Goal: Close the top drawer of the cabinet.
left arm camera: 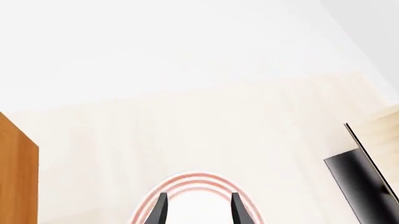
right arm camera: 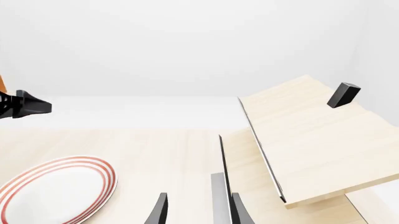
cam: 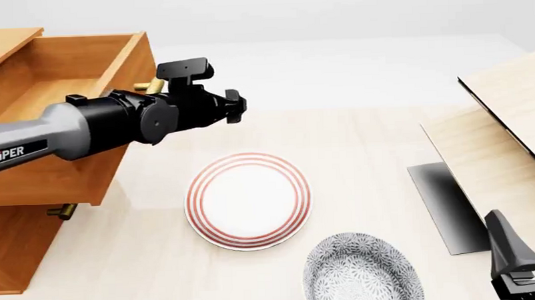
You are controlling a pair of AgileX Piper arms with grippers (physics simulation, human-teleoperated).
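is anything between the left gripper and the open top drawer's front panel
Nothing visible. The left gripper hangs right beside the top drawer, whose front panel and brass handle sit just behind the arm. The red-ringed plate lies lower on the table, off that path.

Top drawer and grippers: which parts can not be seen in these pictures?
- Top drawer handle: front view, mostly hidden behind the left arm; only a brass end shows.
- Lower drawer handle: only a tip shows under the top drawer.
- Right gripper: front view's corner cuts it off.
- Cabinet: left wrist view shows one edge.
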